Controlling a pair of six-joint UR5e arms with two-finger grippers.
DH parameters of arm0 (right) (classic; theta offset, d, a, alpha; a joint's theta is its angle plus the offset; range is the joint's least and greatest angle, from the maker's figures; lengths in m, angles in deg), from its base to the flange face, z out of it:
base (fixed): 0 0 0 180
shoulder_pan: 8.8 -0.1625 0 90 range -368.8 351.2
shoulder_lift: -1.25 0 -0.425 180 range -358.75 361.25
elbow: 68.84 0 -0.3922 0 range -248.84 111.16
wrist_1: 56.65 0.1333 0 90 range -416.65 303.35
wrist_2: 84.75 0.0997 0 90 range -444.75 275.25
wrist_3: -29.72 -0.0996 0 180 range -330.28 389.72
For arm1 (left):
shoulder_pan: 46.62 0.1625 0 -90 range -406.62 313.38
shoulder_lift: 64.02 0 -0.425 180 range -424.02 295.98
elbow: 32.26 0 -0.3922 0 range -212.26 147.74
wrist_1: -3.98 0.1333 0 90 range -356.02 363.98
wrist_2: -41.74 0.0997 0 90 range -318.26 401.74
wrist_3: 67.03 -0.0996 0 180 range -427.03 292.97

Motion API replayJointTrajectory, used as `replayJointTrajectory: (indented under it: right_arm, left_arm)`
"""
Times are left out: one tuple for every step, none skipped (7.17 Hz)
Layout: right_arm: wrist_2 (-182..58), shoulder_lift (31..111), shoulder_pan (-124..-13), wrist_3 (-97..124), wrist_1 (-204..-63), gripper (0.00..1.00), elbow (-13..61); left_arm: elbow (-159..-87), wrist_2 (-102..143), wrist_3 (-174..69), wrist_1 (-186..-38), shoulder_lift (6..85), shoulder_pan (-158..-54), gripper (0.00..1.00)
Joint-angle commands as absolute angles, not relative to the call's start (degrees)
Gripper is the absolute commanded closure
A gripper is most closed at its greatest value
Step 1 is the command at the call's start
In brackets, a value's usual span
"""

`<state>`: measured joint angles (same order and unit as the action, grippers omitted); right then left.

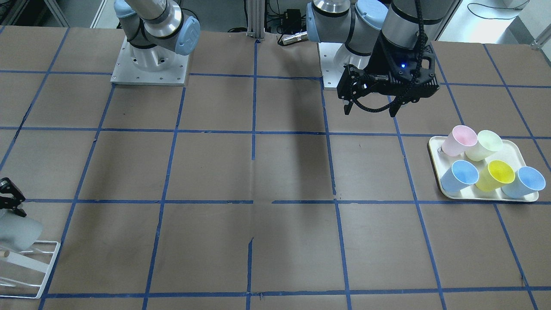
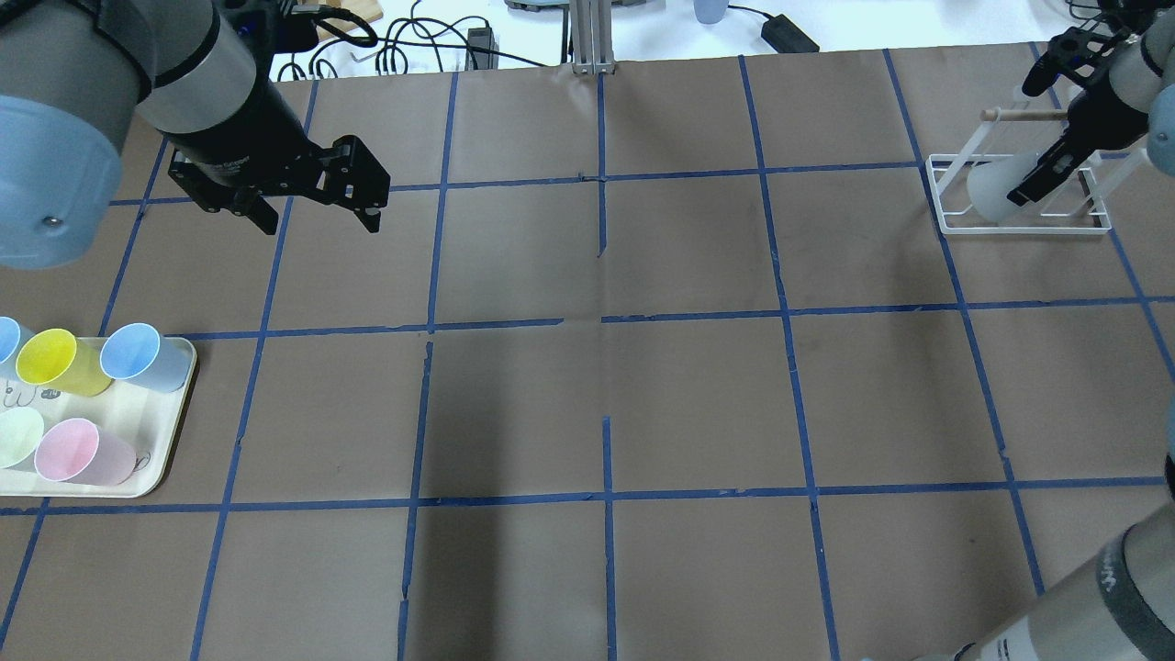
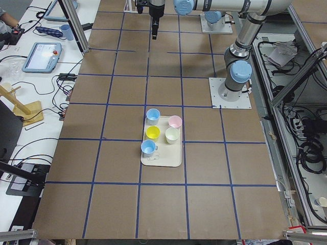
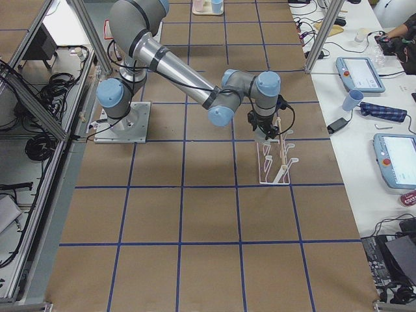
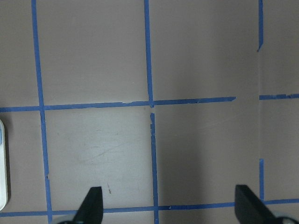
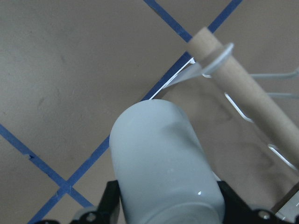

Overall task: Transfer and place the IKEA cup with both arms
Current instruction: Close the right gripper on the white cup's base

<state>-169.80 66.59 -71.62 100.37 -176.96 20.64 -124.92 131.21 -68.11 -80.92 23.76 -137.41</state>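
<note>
The IKEA cup (image 2: 990,195), a plain light grey tumbler, lies tilted on its side over the white wire rack (image 2: 1019,229) at the far right of the table. My right gripper (image 2: 1028,188) is shut on the cup. In the right wrist view the cup (image 6: 163,158) fills the space between the two fingers, just beside the rack's wooden dowel (image 6: 243,88). The front-facing view shows the cup (image 1: 17,232) below the right gripper (image 1: 15,206). My left gripper (image 2: 319,220) is open and empty, above bare table; its fingertips (image 5: 93,203) are wide apart.
A cream tray (image 2: 174,431) at the table's left edge holds two pale blue cups, a yellow (image 2: 55,360), a pale green and a pink cup (image 2: 78,452). It also shows in the front-facing view (image 1: 434,148). Brown paper with blue tape grid lines covers the table.
</note>
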Motion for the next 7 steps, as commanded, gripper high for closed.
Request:
replayJointTrajectory:
  right_arm:
    - [-170.6, 67.3, -71.6, 100.4, -176.6, 0.72, 20.2]
    - [-170.9, 68.2, -71.6, 100.3, -173.5, 0.75, 17.9]
    - [-170.8, 68.1, -71.6, 100.3, -167.2, 0.78, 14.4]
    - [-170.7, 68.1, -71.6, 100.4, -163.2, 0.78, 12.0]
    - [-170.6, 68.7, -71.6, 100.4, -159.9, 0.78, 10.9]
    - [-170.3, 71.4, -71.6, 100.4, -156.7, 0.80, 11.3]
    - [-170.0, 75.6, -71.6, 100.1, -152.8, 0.81, 11.6]
  left_arm:
    - [-124.9, 131.2, -68.1, -80.9, 23.7, -137.4, 0.00]
    - [-124.9, 131.2, -68.2, -80.9, 23.8, -137.4, 0.00]
    - [-125.0, 131.0, -68.2, -80.9, 23.8, -137.4, 0.00]
    - [-125.0, 130.9, -68.1, -80.9, 23.8, -137.4, 0.00]
    - [-125.0, 130.9, -68.1, -80.8, 23.7, -137.4, 0.00]
    - [-125.1, 129.2, -67.8, -80.9, 23.4, -137.3, 0.00]
    - [-125.1, 128.9, -67.8, -80.9, 23.3, -137.0, 0.00]
